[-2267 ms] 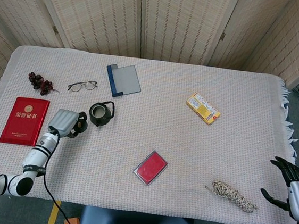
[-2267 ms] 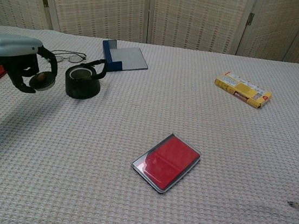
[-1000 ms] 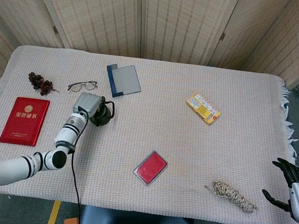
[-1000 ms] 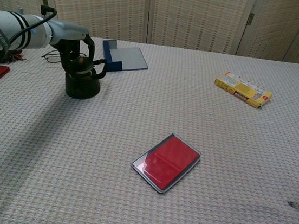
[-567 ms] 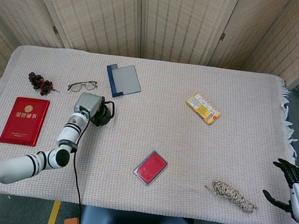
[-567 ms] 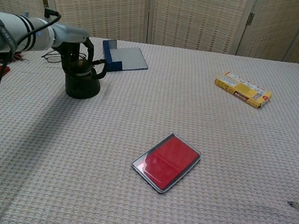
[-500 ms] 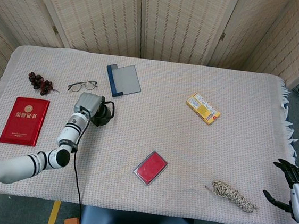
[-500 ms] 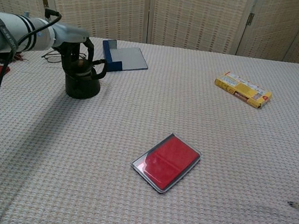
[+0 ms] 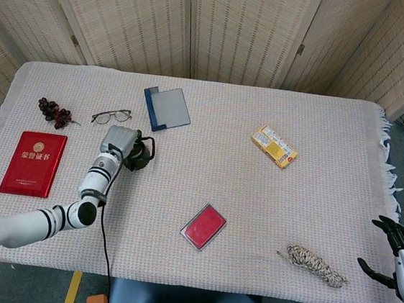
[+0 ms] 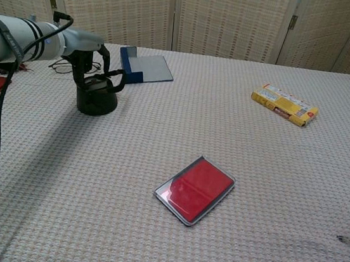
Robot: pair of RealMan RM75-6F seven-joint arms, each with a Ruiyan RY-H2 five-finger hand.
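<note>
**Left hand sits on top of the dark teapot**

Left hand (image 9: pixel 118 142) rests on the dark teapot (image 10: pixel 98 98), its fingers curled down over the pot's top, where the lid sits; whether they clamp the lid or only touch it cannot be told. The pot stands upright on the tabletop (image 9: pixel 255 200), toward the left side, its looped handle pointing to the right of the hand in the head view. The right hand (image 9: pixel 401 263) hangs off the tabletop's right edge, near the front corner, grasping nothing, fingers spread apart.

Around them, from the largest down: the tabletop is covered by a pale woven cloth. A red certificate book (image 9: pixel 33 163) with gold lettering lies flat at the left edge, well apart from the pot. A tablet in a blue folio cover (image 9: pixel 167 108) lies just behind the pot, toward the screen wall. A red case with a silver rim (image 10: pixel 194 189) lies flat near the front middle. A yellow snack box (image 9: pixel 274 146) lies to the right of centre. A bundle of speckled rope (image 9: pixel 314 265) lies near the front right, close to the right hand. A pair of glasses (image 9: pixel 112 117) lies just behind the left hand, and a dark cluster of grapes (image 9: pixel 53 110) lies further left.
</note>
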